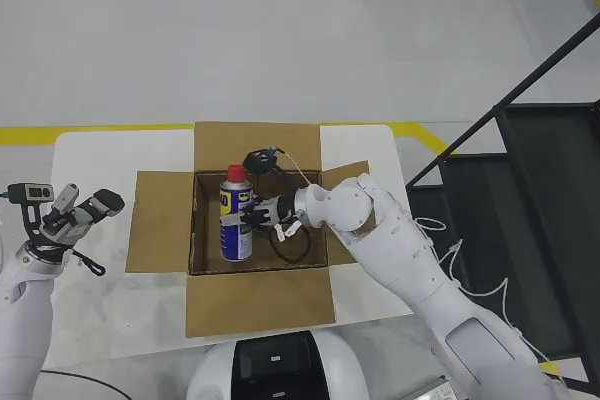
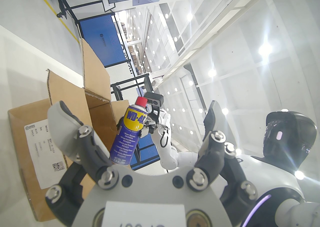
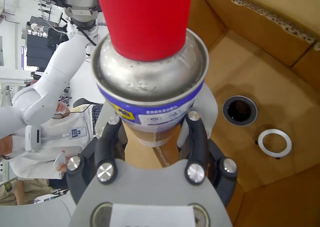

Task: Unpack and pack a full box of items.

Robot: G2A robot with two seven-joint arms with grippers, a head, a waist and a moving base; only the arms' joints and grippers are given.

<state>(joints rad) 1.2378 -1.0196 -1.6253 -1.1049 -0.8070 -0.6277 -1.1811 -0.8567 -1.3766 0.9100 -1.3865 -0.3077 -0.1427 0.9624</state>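
Between the clamping fingers of the right gripper [image 3: 153, 115] sits one spray can [image 3: 150, 75], below it one box [image 1: 260, 145] with one black ring [image 3: 240, 110] and one white ring [image 3: 274, 143]; left gripper [image 1: 90, 198] spread, empty.

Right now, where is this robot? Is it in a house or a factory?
Most likely a factory-style hall or robot workshop, not a house. There is a yellow line painted on the floor, rows of bright ceiling lights high overhead, and black metal stairs beside the table.
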